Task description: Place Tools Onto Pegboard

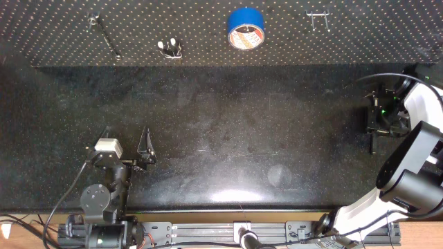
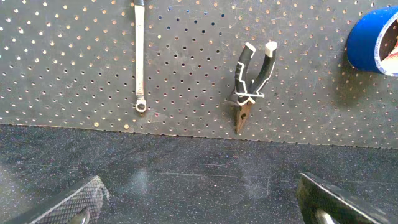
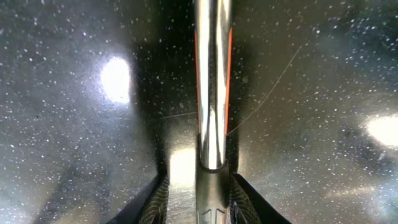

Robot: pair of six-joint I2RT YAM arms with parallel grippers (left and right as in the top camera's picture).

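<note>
On the pegboard (image 1: 208, 28) hang a long wrench (image 1: 105, 34), black-handled pliers (image 1: 170, 48) and a blue tape roll (image 1: 246, 29). The left wrist view faces the wrench (image 2: 139, 56), pliers (image 2: 251, 81) and tape roll (image 2: 373, 38). My left gripper (image 1: 127, 140) sits low at the front left of the table, open and empty (image 2: 199, 208). My right gripper (image 1: 377, 123) is at the table's far right edge. It is shut on a shiny metal tool (image 3: 211, 93) with orange edges, whose shaft runs straight out between the fingers (image 3: 158, 199), close above the table.
A pair of bare metal hooks (image 1: 317, 19) sticks out of the pegboard to the right of the tape. The black speckled table (image 1: 228, 131) is open across its middle. Cables and the arm bases line the front edge.
</note>
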